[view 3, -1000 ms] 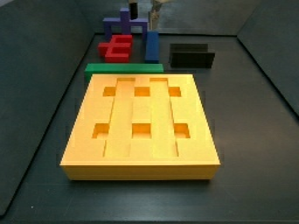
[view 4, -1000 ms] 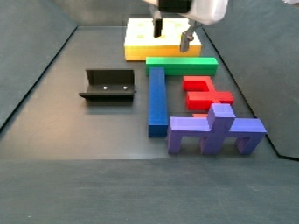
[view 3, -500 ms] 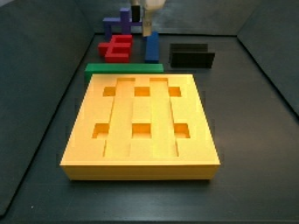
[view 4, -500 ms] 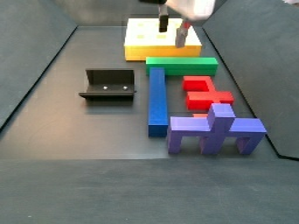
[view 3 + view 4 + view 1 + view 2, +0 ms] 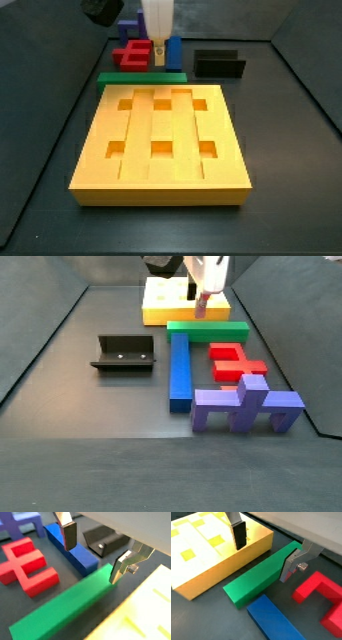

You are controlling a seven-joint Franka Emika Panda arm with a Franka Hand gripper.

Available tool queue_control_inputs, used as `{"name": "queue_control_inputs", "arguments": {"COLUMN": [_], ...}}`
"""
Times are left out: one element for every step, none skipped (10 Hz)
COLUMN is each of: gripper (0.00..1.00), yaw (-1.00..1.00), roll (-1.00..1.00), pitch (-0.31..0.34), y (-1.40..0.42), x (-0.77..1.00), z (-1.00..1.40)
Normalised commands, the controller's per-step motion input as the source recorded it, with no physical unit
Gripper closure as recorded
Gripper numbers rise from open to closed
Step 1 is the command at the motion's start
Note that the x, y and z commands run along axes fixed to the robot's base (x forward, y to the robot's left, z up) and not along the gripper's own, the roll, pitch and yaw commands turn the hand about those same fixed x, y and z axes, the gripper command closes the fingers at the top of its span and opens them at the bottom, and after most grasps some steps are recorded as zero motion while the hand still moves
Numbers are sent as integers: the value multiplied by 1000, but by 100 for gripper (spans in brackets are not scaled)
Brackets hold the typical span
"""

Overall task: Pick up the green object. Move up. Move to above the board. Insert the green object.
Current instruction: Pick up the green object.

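Dark floor; end effector [image 5: 261, 556] spread wide, empty, hovering above green object [image 5: 261, 574] beside board [image 5: 218, 557]

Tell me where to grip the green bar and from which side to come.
Grip the green bar across its narrow width, near mid-length, coming straight down from above. It lies flat on the floor beside the board, so only its long side faces offer parallel surfaces. The open gripper is still above it in both wrist views, though the board-side gap looks tight.
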Motion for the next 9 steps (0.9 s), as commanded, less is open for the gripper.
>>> {"name": "queue_control_inputs", "arguments": {"gripper": [0,0,0,0,0,0,0,0,0], "yaw": [-63,0,0,0,0,0,-11,-74,-83], "roll": [16,56,97,104,123,94,77,90,96], "pitch": [-97,-57,-43,-27,0,0,14,16,19], "y": [-223,-94,-83,-14,0,0,63,51,97], "x": [-329,-294,-257,-223,-49,6,34,0,0], "z": [-306,-349,-257,-249,-269,-251,-214,-211,-206]}}
